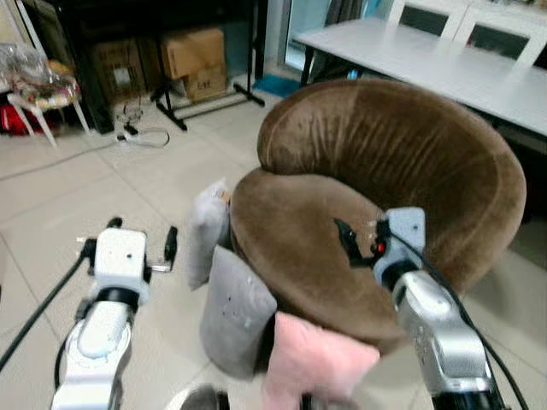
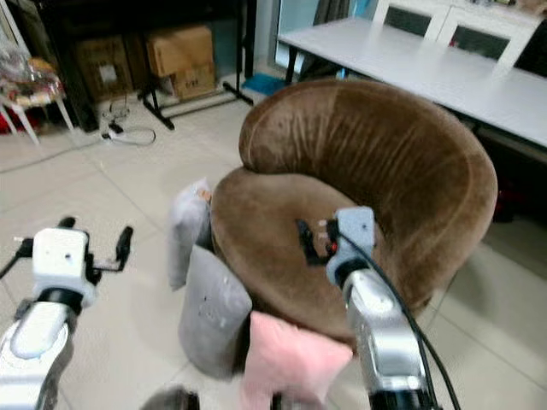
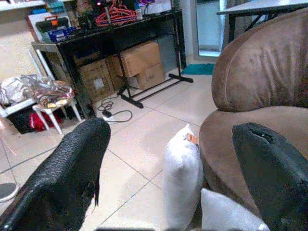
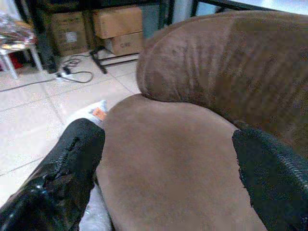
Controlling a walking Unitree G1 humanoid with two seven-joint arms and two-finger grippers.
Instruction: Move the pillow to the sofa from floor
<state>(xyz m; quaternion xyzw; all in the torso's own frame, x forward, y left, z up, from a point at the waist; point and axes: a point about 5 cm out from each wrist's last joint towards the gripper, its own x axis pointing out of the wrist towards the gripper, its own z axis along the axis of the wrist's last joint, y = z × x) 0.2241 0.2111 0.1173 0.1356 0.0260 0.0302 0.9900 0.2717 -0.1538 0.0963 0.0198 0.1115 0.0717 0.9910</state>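
Three pillows lean against the front of a round brown sofa chair (image 1: 376, 171) on the tiled floor: a whitish one (image 1: 208, 231) standing upright, a grey one (image 1: 235, 312) in front of it, and a pink one (image 1: 312, 363) nearest me. My left gripper (image 1: 141, 235) hovers open over the floor, just left of the whitish pillow (image 3: 182, 178), with nothing between its fingers (image 3: 72, 168). My right gripper (image 1: 363, 235) is open and empty above the brown seat cushion (image 4: 168, 163).
A white table (image 1: 444, 60) stands behind the sofa chair at the right. At the back left are a black rack (image 1: 205, 98), cardboard boxes (image 1: 192, 51), a loose cable (image 1: 141, 137) on the floor and a small white stool (image 1: 38, 94) piled with things.
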